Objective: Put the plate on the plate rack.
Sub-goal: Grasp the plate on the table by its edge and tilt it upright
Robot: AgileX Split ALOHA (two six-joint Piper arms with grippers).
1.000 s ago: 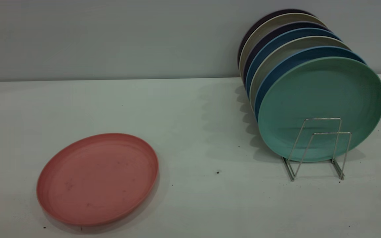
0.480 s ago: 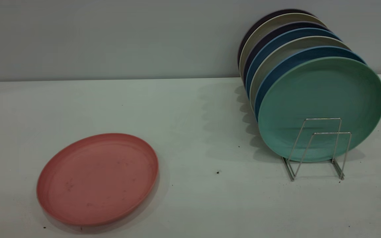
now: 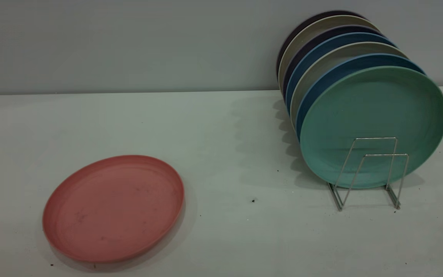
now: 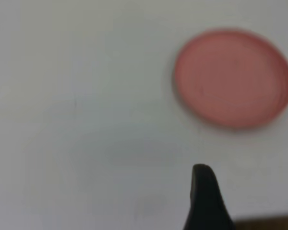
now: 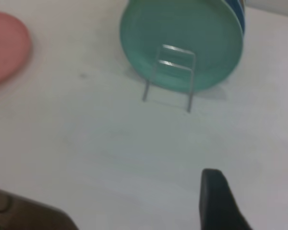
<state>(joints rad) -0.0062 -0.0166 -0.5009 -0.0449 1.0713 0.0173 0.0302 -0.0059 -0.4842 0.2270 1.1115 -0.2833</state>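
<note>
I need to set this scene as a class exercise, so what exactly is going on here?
Nothing is being handled yet. The salmon-pink plate lies flat on the table, well apart from the plate rack. The rack already holds a row of upright plates, the mint-green plate foremost, with free wire loops in front. Both arms hang above the table; the right gripper has its jaws apart.

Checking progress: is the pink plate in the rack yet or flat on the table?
Flat on the table. The plate lies face up, well apart from the rack, whose front loops stand free.
</note>
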